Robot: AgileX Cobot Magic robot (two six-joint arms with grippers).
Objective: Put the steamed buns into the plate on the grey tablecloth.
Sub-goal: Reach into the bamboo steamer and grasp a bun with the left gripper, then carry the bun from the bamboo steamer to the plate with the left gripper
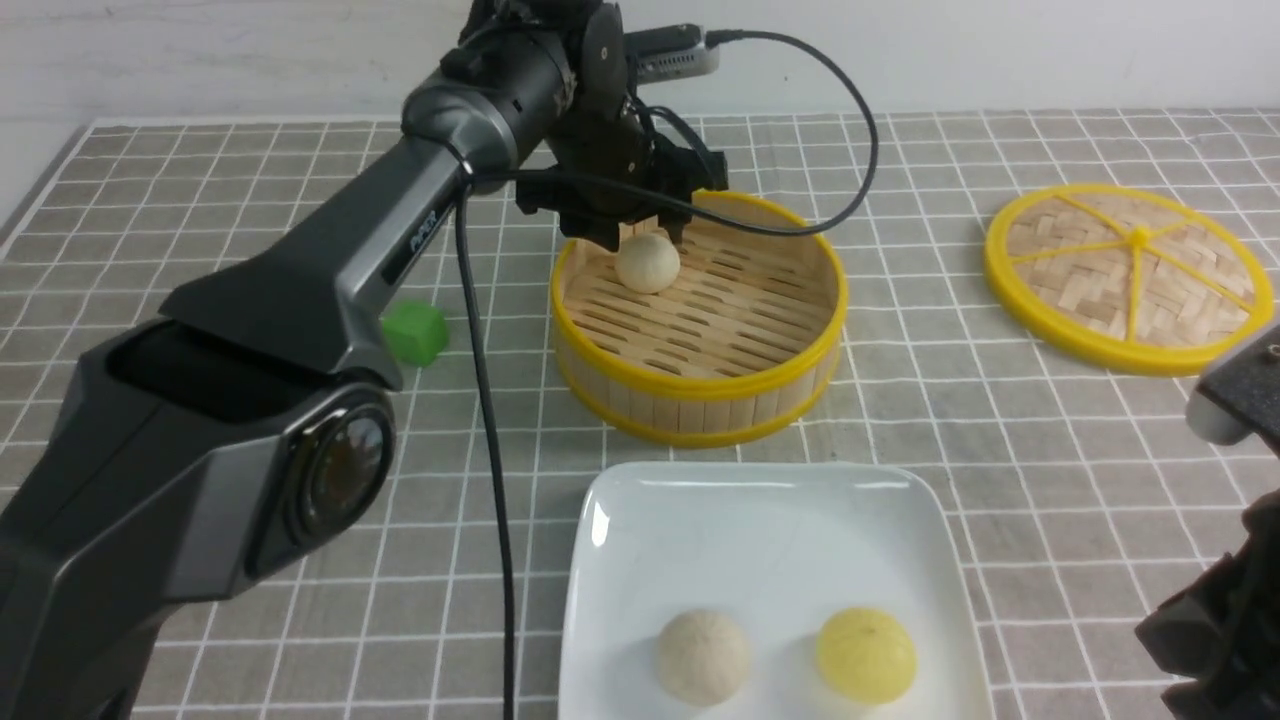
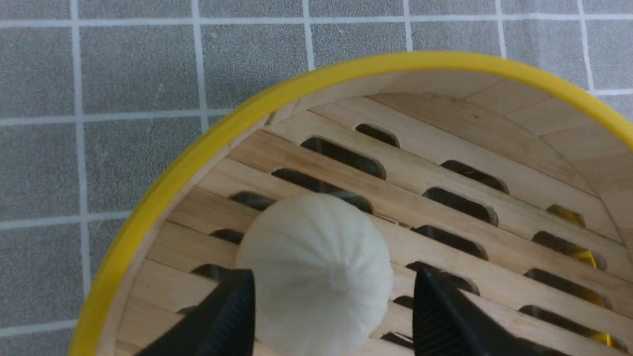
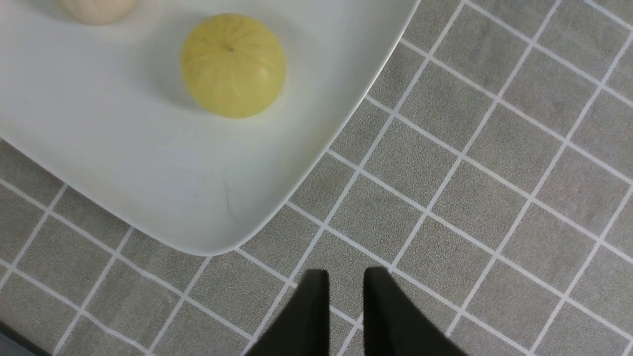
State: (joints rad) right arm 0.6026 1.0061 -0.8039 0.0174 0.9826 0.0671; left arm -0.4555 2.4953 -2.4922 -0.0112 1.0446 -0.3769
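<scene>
One cream steamed bun (image 1: 647, 262) lies in the yellow-rimmed bamboo steamer (image 1: 700, 385) on the grey tablecloth (image 1: 1000, 450). My left gripper (image 1: 645, 240) is open and hangs right over this bun. In the left wrist view the two black fingers (image 2: 232, 316) stand on either side of the bun (image 2: 316, 257), with a gap on one side. The white plate (image 1: 760, 530) holds a cream bun (image 1: 703, 656) and a pale yellow bun (image 1: 866, 654). My right gripper (image 3: 346, 277) is partly open and empty over the cloth beside the plate's corner (image 3: 148, 163), near the yellow bun (image 3: 232, 64).
A green cube (image 1: 415, 332) sits on the cloth left of the steamer. The flat woven steamer lid (image 1: 1130, 275) lies at the far right. The left arm's cable hangs down across the cloth to the plate's left edge. The right arm (image 1: 1225, 610) shows at the right edge.
</scene>
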